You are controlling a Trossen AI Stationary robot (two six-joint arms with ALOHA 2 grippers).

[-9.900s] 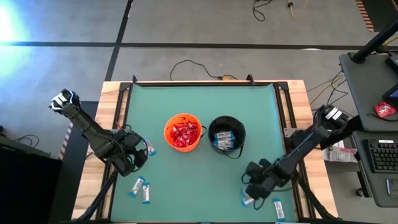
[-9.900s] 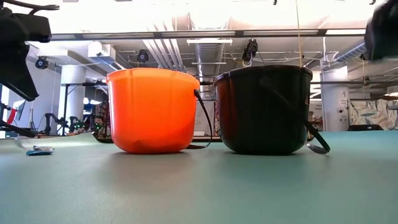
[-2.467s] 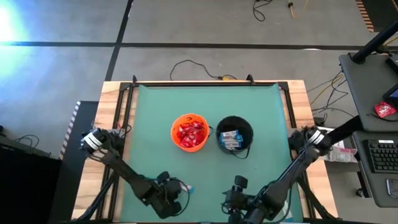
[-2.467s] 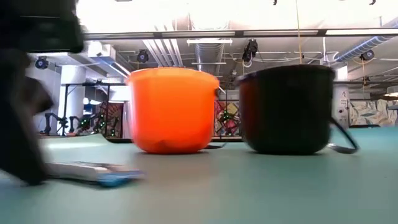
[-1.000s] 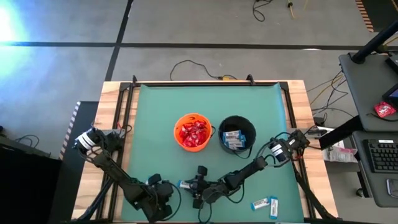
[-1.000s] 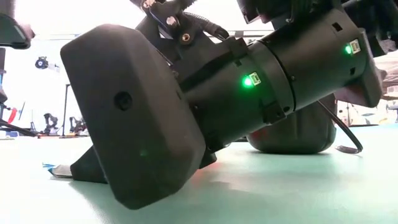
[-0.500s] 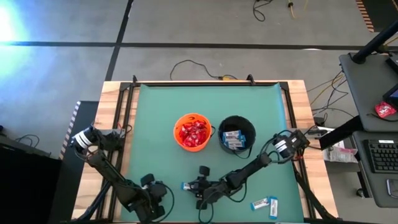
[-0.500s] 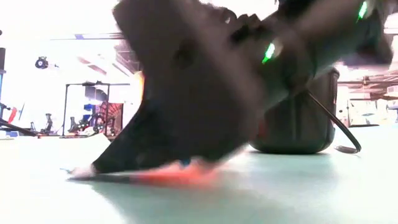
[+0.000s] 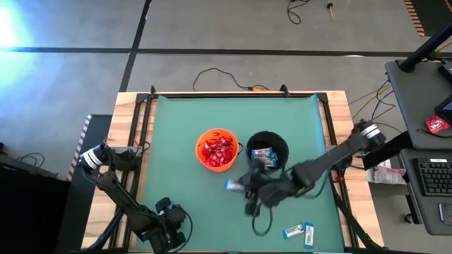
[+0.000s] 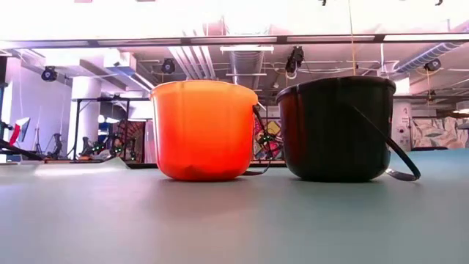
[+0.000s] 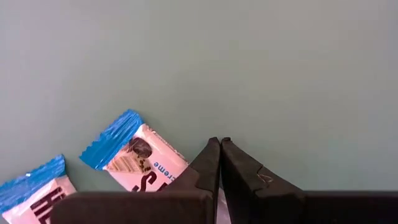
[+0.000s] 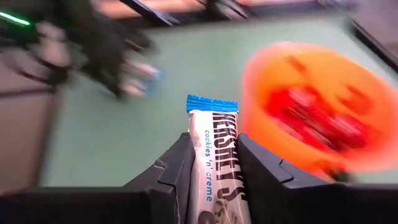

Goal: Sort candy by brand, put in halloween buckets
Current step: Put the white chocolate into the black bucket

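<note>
Two arms are in my high view, and I take them left to right. My left arm is folded low along the near left side of the table (image 9: 296,120), elbow out past the wooden edge, wrist bent inward. Its left gripper (image 9: 171,224) sits at the near edge with the fingers (image 11: 208,165) pressed flat together, nothing between them. Just ahead of those closed tips, on the green mat, lie two white-and-blue bars (image 11: 140,155), flat, one partly tucked under the fingers, the other (image 11: 34,190) just beside it; their blue crimped ends point away from the tool.

My right arm reaches in from the right edge, stretched long and high over the mat toward the middle. The right gripper (image 9: 244,185) hangs above the mat, near the front of both buckets. Its fingers (image 12: 174,171) are narrowed onto a held bar (image 12: 214,149), which stands upright between them, blue crimp on top, white body with dark lettering.

Beyond that gripper's tips the orange bucket (image 9: 217,149) stands upright, filled with crinkly red packets (image 9: 217,149). Touching or just beside it stands the black bucket (image 9: 268,153), with a few white-and-blue bars inside (image 9: 262,155) and its thin handle (image 10: 392,150) hanging down. Behind the right gripper, near the table's front edge, two loose bars (image 9: 300,231) lie flat close together.
</note>
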